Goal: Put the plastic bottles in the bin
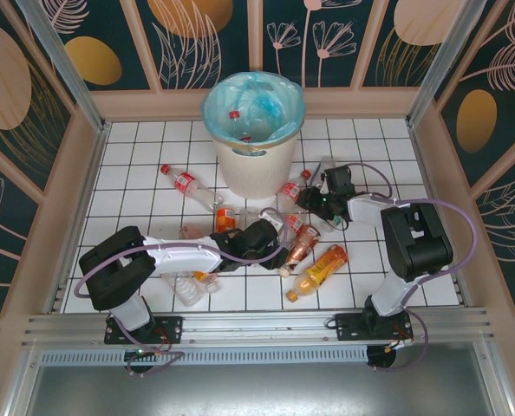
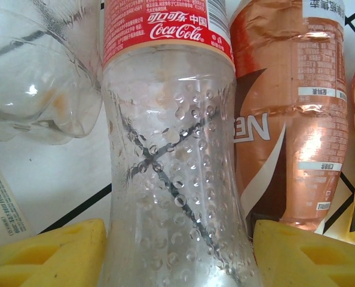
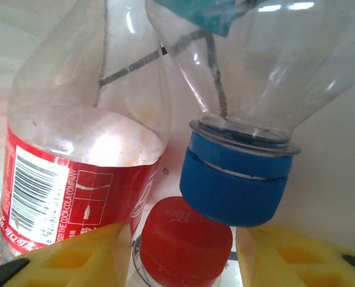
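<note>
Several plastic bottles [image 1: 318,270] lie scattered on the white-tiled worktop [image 1: 136,173] in front of the bin [image 1: 253,169], which has at least one bottle inside. We see the left hand [image 2: 178,239] pinching the waist of a clear Coca-Cola bottle [image 2: 171,149]. The right hand [image 3: 184,230] is spread, its fingers flanking a red cap [image 3: 183,254] below a blue-capped bottle [image 3: 237,179].
</note>
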